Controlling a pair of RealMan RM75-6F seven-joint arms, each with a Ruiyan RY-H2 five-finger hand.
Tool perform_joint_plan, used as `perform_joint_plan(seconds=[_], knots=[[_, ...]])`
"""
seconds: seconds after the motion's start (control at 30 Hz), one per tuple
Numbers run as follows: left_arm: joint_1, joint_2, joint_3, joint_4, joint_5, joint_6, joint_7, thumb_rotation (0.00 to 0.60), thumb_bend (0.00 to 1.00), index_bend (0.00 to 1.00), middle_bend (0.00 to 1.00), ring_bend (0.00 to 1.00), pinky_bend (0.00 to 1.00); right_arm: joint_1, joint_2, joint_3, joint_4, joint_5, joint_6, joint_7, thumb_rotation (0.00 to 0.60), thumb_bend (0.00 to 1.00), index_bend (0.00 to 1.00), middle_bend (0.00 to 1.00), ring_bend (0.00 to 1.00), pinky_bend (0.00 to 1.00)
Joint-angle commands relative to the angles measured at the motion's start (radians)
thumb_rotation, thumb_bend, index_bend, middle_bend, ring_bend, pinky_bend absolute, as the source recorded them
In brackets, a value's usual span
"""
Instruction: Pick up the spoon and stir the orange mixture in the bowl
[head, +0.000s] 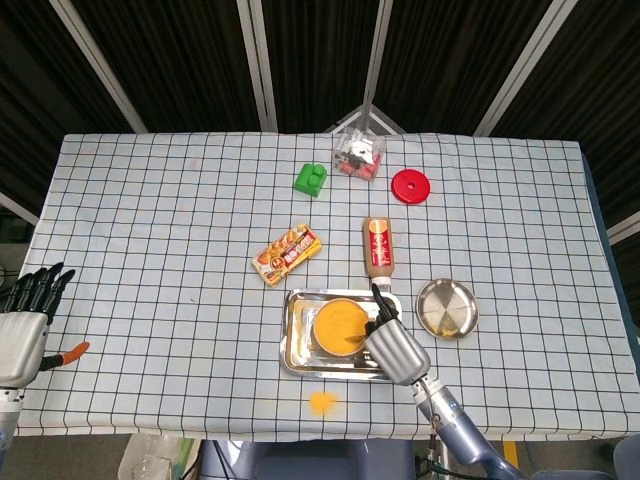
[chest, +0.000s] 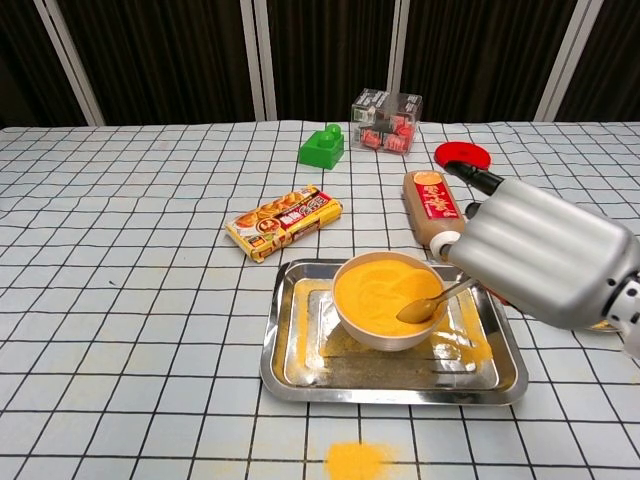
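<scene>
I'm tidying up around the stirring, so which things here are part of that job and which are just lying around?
In use: spoon, bowl of orange mixture, steel tray, right hand.
Lying about: snack pack, bottle, green block, clear box, red disc, small steel plate.
</scene>
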Motion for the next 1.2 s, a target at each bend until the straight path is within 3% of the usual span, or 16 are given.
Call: perform_joint_plan(seconds=[0.03,0.33,0.9,1.2], knots=[[-0.001,0.001,-0.001,0.001,-0.003,-0.001,-0.001,0.6,0.0,0.0,0.0,0.0,0.0,0.008,-0.018,0.022,0.019,0.008,-0.008,0.003,0.6,0.83,0.95,0.8,0.47,0.0],[-0.002,0.002,-0.003,0.001,-0.007,-0.005,-0.005,0.6,0.0,0.0,0.0,0.0,0.0,0.019,-0.038,0.067,0.033,0.009,-0.003,0.008,0.6,0.83,0.95,0.8,0.47,0.0],[0.002,0.0,0.004,-0.002,0.008,0.003,0.0,0.6,0.0,0.0,0.0,0.0,0.0,-0.045,0.049,-0.009,-0.068,-0.041,0.029,0.0,0.6,0.83,0.95,0.8,0.47,0.0],[0.0,-0.001,0.001,0.001,0.0,-0.001,0.0,0.6,0.0,0.0,0.0,0.0,0.0,-0.05,0.027,-0.002,-0.03,-0.009,-0.004,-0.003,0.6,0.83,0.95,0.8,0.47,0.0]])
